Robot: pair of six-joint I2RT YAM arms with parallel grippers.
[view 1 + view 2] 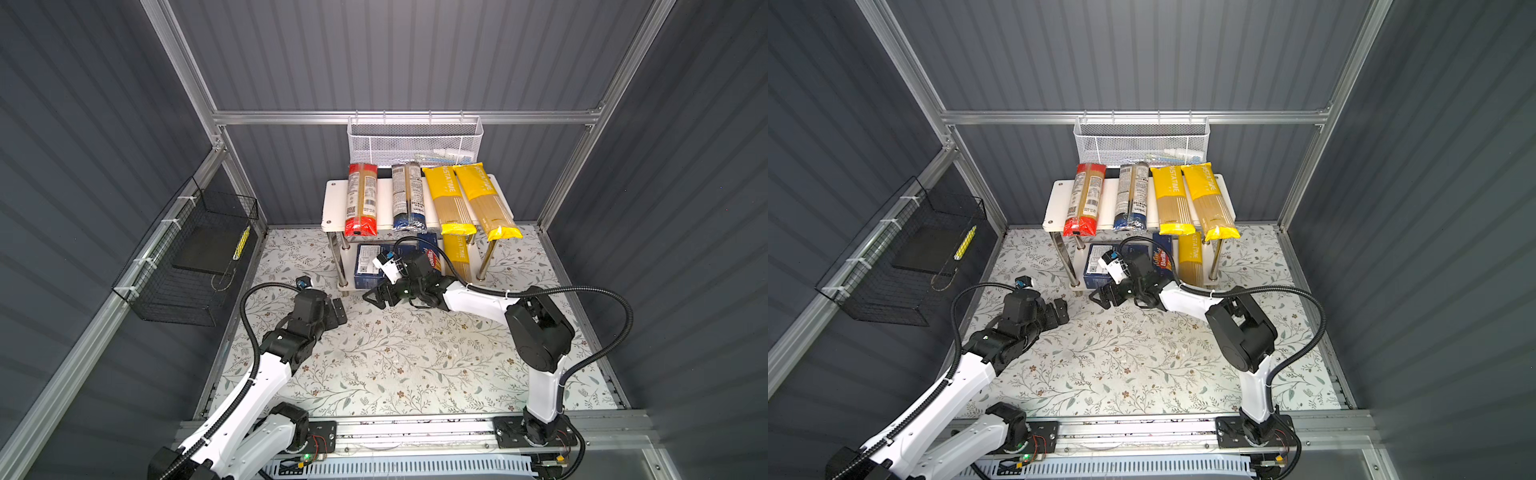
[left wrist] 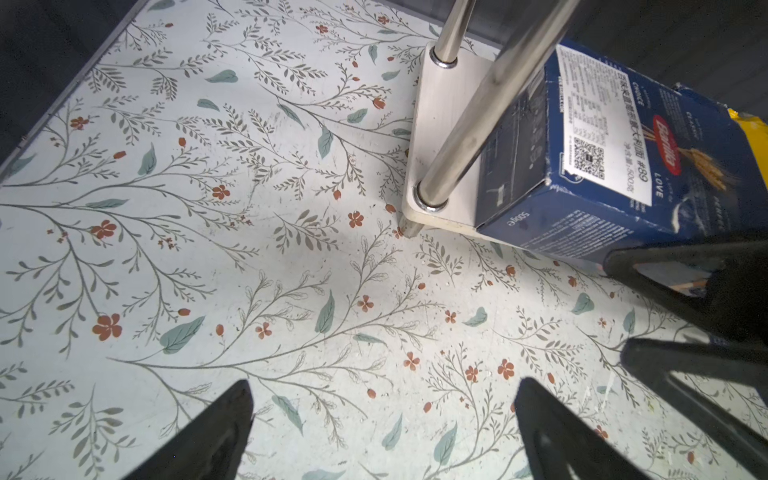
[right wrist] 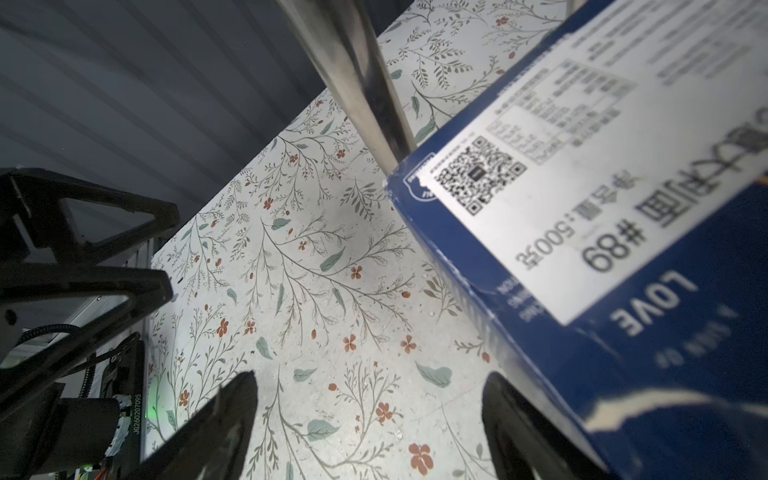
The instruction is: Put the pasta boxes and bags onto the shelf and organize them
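**Right claw (image 1: 374, 297) held wide open and empty at the shelf (image 1: 334, 199) front**

Only flowered bench (image 3: 332, 291) is seen between its fingers in the right wrist view, and nothing is gripped. Just beside one finger, the wide box (image 3: 623, 249) is laid on the lower board (image 2: 440, 124), white label upward. A chrome post (image 2: 478, 124) stands at the box's corner, between it and the left claw (image 2: 382, 415), which is likewise spread and empty. Next to the wide box, the narrow box (image 1: 430, 253) and a yellow bag (image 1: 457, 257) are laid lengthwise, front to back. The upper board (image 1: 1054, 203) is shown only in both top views. Four bags are laid on it the same way, ends overhanging the front: red-ended bag (image 1: 362, 199), dark-blue-ended bag (image 1: 408, 197), two yellow bags (image 1: 446, 199). A white mesh basket (image 1: 413, 141) is hung behind.
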